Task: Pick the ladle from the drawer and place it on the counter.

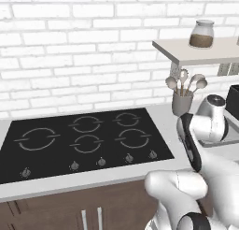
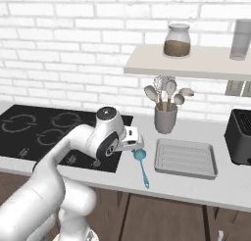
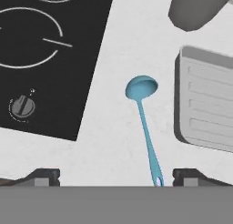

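Left base view: black cooktop point(image 1: 84, 140) set into the pale counter point(image 1: 161, 113), brick wall behind. A grey utensil holder point(image 1: 182, 103) with wooden spoons stands right of the cooktop, under a wall shelf point(image 1: 196, 53) carrying a jar point(image 1: 201, 34). The arm's white links cover the counter to the right.

Right base view: blue ladle point(image 2: 142, 166) lies flat on the counter point(image 2: 196, 188), between the cooktop point(image 2: 44, 130) and a grey tray point(image 2: 185, 158), handle pointing toward the front edge. The gripper point(image 2: 131, 142) hangs just above its bowl end (jaw state not readable here).

Hand view: ladle point(image 3: 144, 123) on the counter point(image 3: 113, 141), bowl up-frame, handle running down between the two fingertips point(image 3: 45, 176), which stand wide apart and grip nothing. Tray point(image 3: 205, 100) to the right, cooktop point(image 3: 50, 59) to the left.
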